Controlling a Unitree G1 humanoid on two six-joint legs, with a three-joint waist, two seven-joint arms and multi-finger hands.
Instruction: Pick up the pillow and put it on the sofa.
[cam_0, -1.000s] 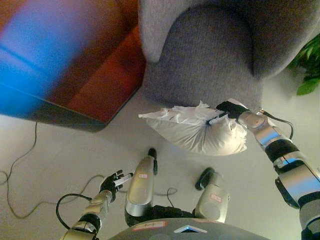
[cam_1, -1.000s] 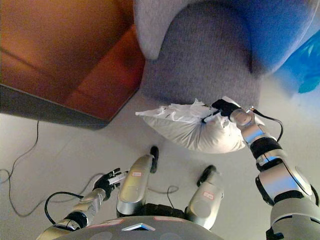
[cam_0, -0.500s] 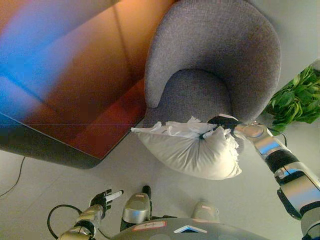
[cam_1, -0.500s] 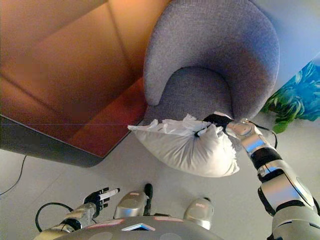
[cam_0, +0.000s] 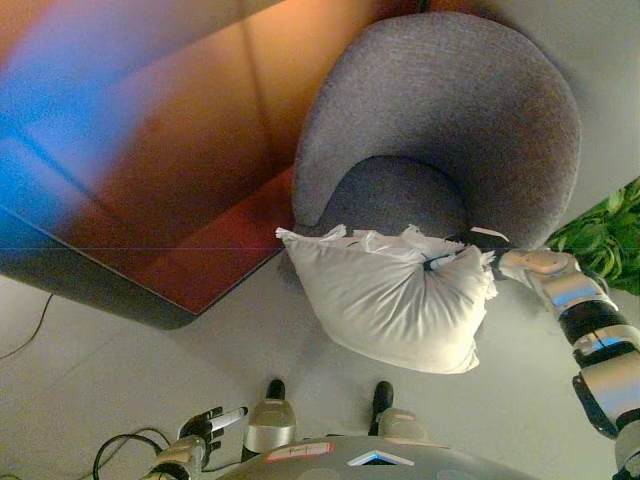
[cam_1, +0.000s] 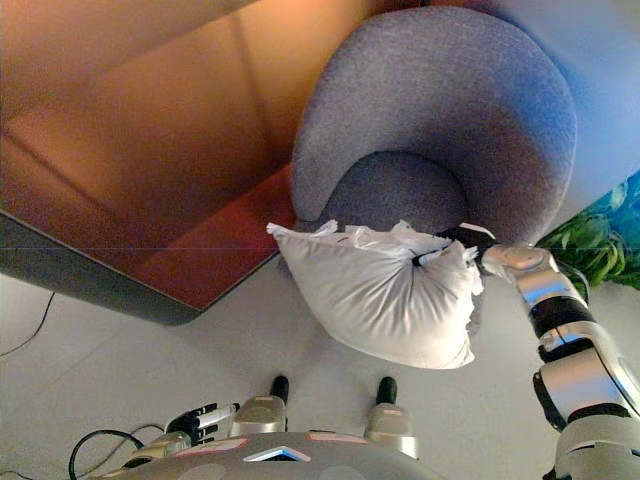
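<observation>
The right hand's (cam_0: 468, 243) dark fingers (cam_1: 447, 240) are curled tight into a bunched upper edge of the pillow (cam_0: 395, 300), which hangs clear of the floor (cam_0: 110, 380) just before the front of the sofa's (cam_0: 450, 110) seat. The left hand (cam_1: 200, 420) shows low at the left, fingers straight and holding nothing. A brown wooden panel (cam_0: 190, 170) stands left of the grey round-backed sofa; a green plant (cam_0: 610, 230) sits at its right. The pillow is white, plump and creased, its long axis running from upper left to lower right.
</observation>
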